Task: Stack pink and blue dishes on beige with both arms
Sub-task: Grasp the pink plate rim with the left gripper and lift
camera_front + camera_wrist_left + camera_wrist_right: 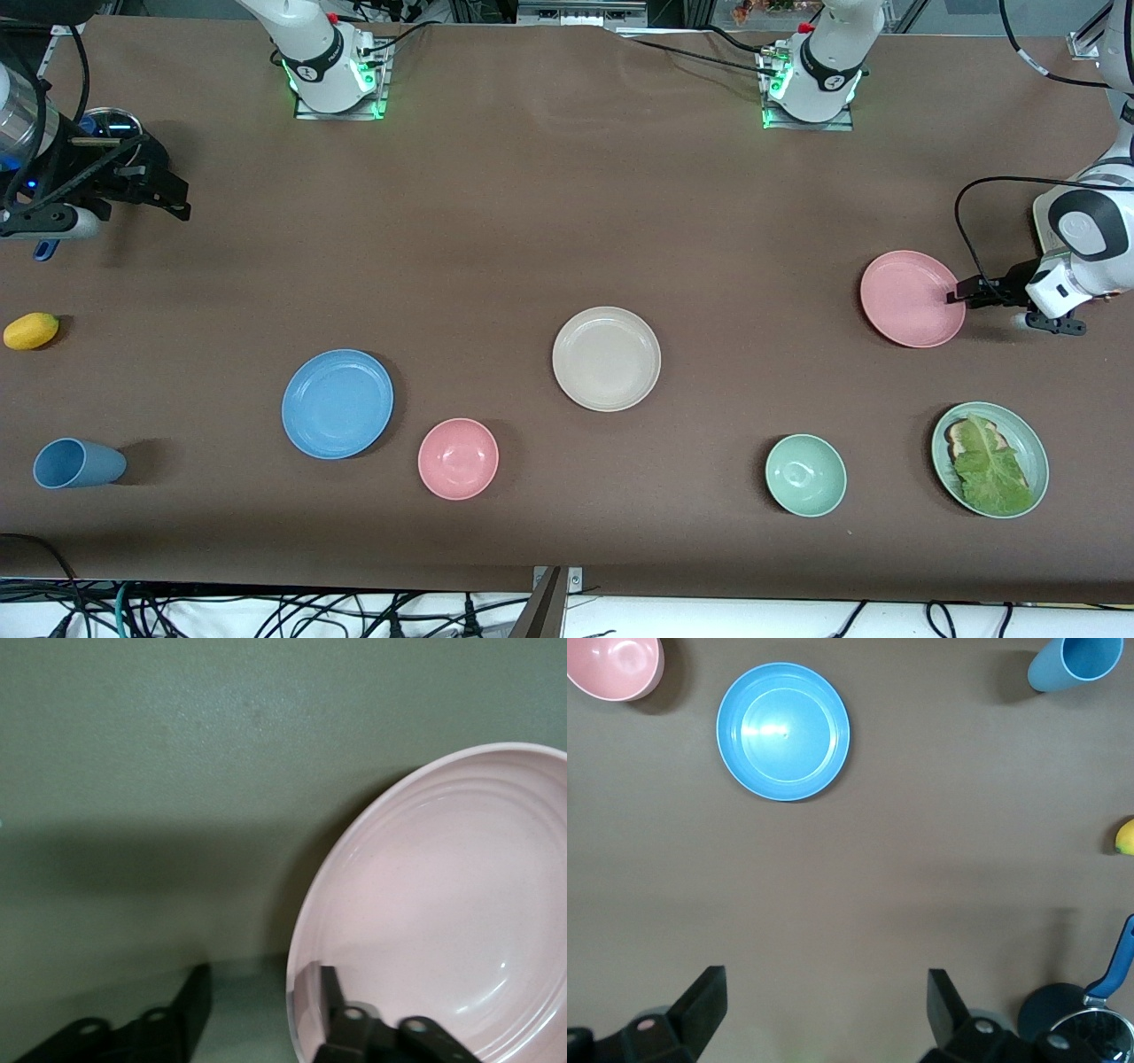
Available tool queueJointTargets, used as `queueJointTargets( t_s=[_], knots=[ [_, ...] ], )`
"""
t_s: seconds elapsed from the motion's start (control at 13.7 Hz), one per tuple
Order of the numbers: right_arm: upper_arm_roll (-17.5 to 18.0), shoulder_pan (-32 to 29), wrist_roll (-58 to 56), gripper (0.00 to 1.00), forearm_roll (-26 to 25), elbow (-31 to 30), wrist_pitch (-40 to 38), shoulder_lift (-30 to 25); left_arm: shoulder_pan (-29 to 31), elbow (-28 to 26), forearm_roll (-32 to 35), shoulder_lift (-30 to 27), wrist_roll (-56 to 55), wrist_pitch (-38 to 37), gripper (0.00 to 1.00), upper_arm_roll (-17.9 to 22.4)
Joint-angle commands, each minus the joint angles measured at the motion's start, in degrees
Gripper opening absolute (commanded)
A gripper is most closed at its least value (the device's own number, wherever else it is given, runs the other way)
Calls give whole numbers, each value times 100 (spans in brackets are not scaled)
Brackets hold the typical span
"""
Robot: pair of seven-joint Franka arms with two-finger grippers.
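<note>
Pink plate (911, 298) sits toward the left arm's end of the table in the front view, well apart from the beige plate (607, 358) in the middle and the blue plate (337, 403) nearer the right arm's end. Left gripper (957, 295) is down at the pink plate's rim. Right gripper (168, 197) hangs over the table at the right arm's end, waiting. Also around: pink bowl (458, 458), green bowl (805, 475), blue cup (78, 463), a yellow fruit (31, 330), and a green plate (1032, 452) with a lettuce leaf on it.

Left wrist view: the fingers straddle the pink plate's (443, 912) rim, one inside, one outside, with a gap left, so not clamped.

Right wrist view: fingers spread wide apart, nothing between them, blue plate (783, 731) flat on the table below.
</note>
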Motion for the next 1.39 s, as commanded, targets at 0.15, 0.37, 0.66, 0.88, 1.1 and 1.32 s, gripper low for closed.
queueJointTargets(
  t_s=[0.15, 0.37, 0.66, 0.88, 1.1, 1.32],
  knots=[
    [18, -20, 64, 100, -81, -48, 40, -56, 85, 36, -152, -1, 49, -4, 0, -52],
    [18, -20, 64, 100, -81, -39, 40, -56, 76, 36, -143, -2, 67, -39, 0, -52],
    [18, -20, 64, 100, -81, -39, 31, -56, -11, 80, -135, -124, 5, -205, 0, -69],
    [18, -20, 64, 100, -73, -39, 31, -56, -397, 132, 14, -738, -836, -1063, 0, -174],
    [18, -20, 73, 100, -72, -39, 31, -56, -626, 553, 225, -1126, -1802, -1987, 0, -586],
    [9, -29, 64, 100, -64, -39, 31, -56, -636, 1203, 550, -1153, -3049, -2779, 0, -1411]
  ],
)
